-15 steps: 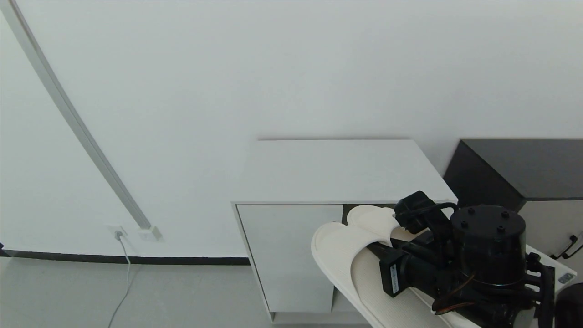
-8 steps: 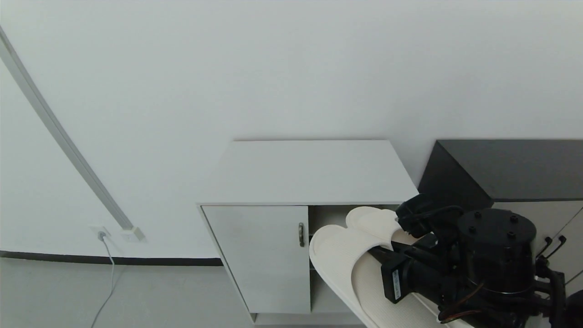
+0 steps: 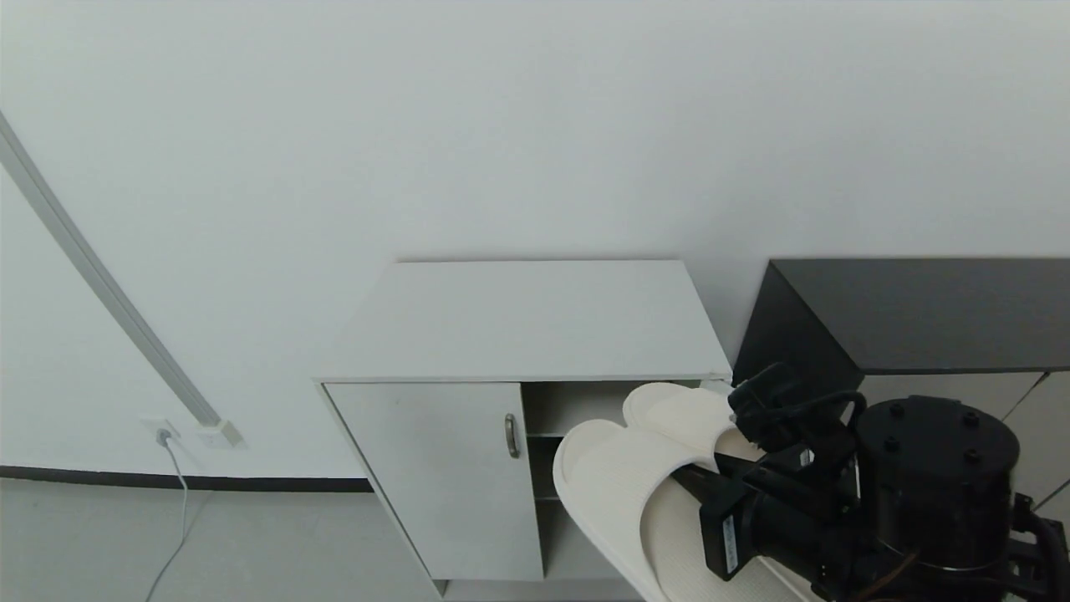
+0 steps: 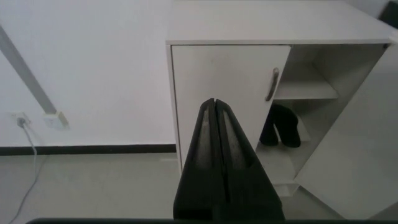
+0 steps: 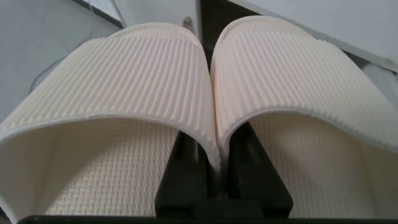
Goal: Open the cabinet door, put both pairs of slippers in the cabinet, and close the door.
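A white cabinet (image 3: 518, 322) stands against the wall. Its left door (image 3: 435, 477) is closed and bears a small metal handle (image 3: 511, 436). Its right side is open, and shelves (image 3: 568, 410) show inside. The right door (image 4: 357, 149) is swung outward. A dark pair of slippers (image 4: 281, 126) rests on a lower shelf inside. My right gripper (image 5: 214, 167) is shut on a cream ribbed pair of slippers (image 5: 205, 81), pinching their inner walls together. That cream pair (image 3: 619, 477) hangs just in front of the open compartment. My left gripper (image 4: 215, 104) is shut and empty, out in front of the closed door.
A black cabinet (image 3: 911, 309) stands directly right of the white one. A wall socket with a cable (image 3: 163, 437) and a slanted metal strip (image 3: 84, 259) are on the wall to the left. Bare grey floor (image 3: 167, 543) lies left of the cabinet.
The head camera has swung, so the cabinet sits further left in view and more of its open interior shows. The cream slippers stay held in my right gripper.
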{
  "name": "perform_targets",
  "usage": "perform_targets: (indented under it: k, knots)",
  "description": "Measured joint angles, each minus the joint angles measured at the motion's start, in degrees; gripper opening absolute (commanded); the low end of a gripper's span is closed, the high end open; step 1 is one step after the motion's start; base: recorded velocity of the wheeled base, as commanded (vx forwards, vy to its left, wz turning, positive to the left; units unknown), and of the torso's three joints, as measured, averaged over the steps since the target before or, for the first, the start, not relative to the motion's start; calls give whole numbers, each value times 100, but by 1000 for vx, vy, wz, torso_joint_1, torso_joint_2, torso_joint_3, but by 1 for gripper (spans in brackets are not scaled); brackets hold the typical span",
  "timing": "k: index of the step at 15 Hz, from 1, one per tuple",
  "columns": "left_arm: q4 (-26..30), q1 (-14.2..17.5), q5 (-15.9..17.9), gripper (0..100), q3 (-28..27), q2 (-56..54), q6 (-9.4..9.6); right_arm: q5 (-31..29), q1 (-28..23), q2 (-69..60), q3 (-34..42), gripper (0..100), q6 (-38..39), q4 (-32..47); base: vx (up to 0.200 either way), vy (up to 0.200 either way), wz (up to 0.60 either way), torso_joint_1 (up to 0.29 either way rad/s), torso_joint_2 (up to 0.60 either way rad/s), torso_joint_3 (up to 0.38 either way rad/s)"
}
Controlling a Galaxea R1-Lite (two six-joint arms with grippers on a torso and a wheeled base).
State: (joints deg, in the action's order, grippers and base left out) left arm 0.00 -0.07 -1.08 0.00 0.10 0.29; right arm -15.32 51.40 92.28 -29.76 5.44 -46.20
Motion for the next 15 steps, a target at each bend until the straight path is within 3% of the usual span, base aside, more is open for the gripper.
perform_targets:
  k: [12,15]
  knots:
    - [0,-11,-2,0,0,0,-2,28,212,-30,82,0,30,9,0,0,0,0,0,0]
    - [0,-11,2,0,0,0,-5,44,222,-26,95,0,28,6,0,0,0,-126,295,160]
